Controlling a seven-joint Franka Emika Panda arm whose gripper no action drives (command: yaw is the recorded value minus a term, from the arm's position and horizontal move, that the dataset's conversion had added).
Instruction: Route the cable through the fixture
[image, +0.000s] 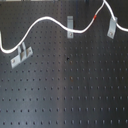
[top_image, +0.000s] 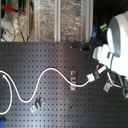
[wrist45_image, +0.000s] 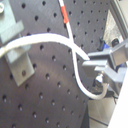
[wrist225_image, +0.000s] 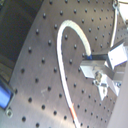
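Note:
The white cable (image: 45, 20) waves across the dark pegboard in the first exterior view, with its red band (image: 95, 16) right of the middle. It rises out of the top edge and drops back beside the slanted grey fixture (image: 112, 27). In the first wrist view my gripper (wrist45_image: 101, 70) is shut on the cable (wrist45_image: 77, 70), which loops up into the fingers. A strand crosses the fixture's head (wrist45_image: 19, 67). The second wrist view shows the gripper (wrist225_image: 97, 70) holding the cable's arc (wrist225_image: 65, 30). In the second exterior view the fixture (top_image: 106, 87) sits below the white arm (top_image: 117, 35).
A short upright grey clip (image: 70, 25) stands mid-board with the cable passing by it. A wider two-pronged bracket (image: 20, 55) lies at the first exterior view's left. Clutter and clear bins (top_image: 50, 20) sit behind the board in the second exterior view.

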